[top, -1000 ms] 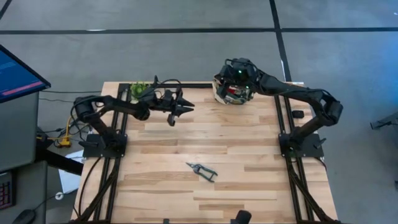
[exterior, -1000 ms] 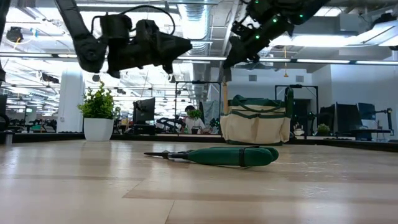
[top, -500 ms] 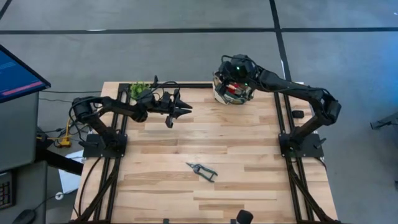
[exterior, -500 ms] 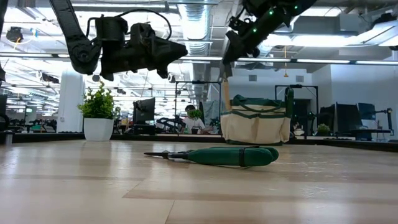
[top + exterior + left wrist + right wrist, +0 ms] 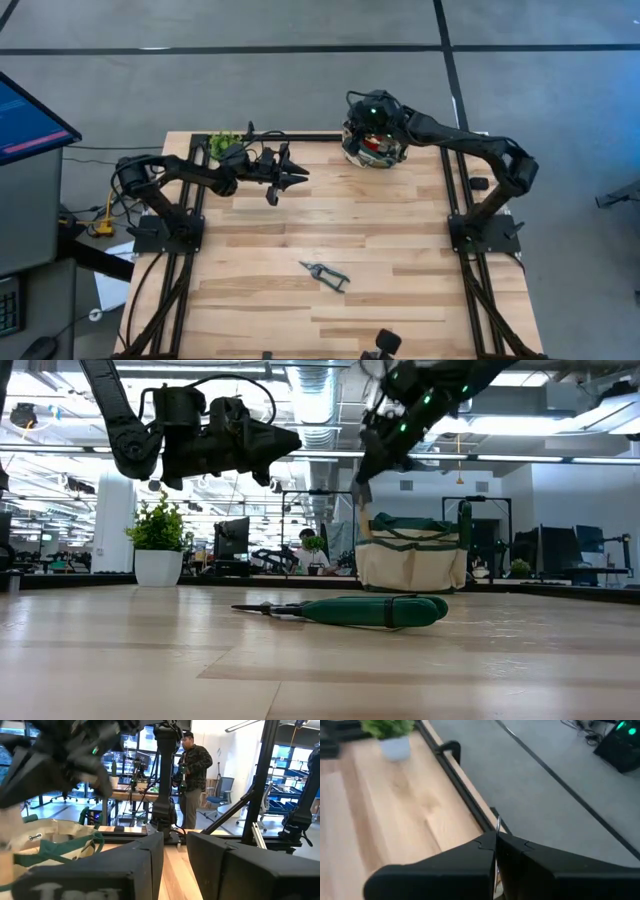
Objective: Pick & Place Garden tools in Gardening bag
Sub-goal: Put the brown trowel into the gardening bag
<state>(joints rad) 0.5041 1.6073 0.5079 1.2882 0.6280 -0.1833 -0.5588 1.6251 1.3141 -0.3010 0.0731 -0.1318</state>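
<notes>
Nearest the front edge of the wooden surface [image 5: 400, 250], a pair of green-handled pruners [image 5: 325, 273] lies flat on the boards, well apart from both of my arms; in the low view it rests on its side with the blades pointing toward the potted plant's side. Farther back, my left claw [image 5: 296, 177] hangs above the surface near the small potted plant [image 5: 224, 144], its fingers a narrow gap apart and holding nothing; my left wrist view shows that gap with bare boards beyond it. At the far edge sits the gardening bag [image 5: 412, 555], beige with green trim. My right claw [image 5: 496, 851] hovers over the bag's rim, on the plant side, its two fingers pressed together on a thin metal piece [image 5: 498, 826] that pokes out between the tips; what tool that piece belongs to I cannot tell.
</notes>
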